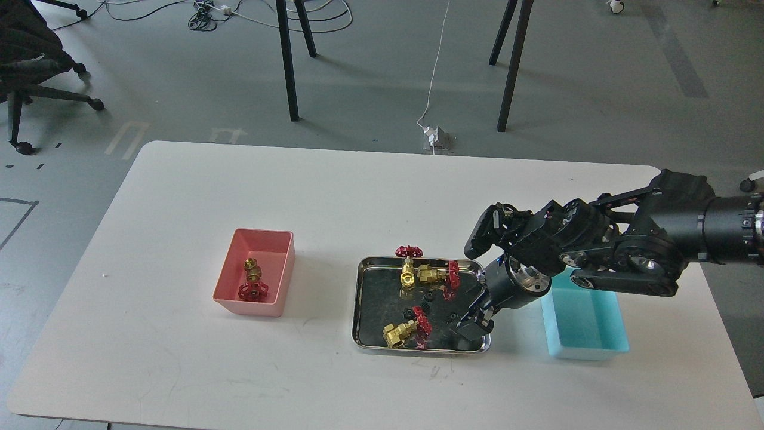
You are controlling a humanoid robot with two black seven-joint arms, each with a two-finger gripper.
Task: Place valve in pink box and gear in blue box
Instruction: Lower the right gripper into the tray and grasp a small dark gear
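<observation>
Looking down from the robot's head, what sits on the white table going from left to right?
Pink box with one valve inside → shiny steel tray holding valves and small black gears → the right arm's fingers over the tray's right edge → blue box.

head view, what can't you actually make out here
- Right gripper: dark against the steel tray, so open or shut is unclear.
- Gear by the fingertips: partly covered; contact cannot be judged.
- Blue box: its far end sits behind the right arm.
- Left gripper: out of frame.
</observation>
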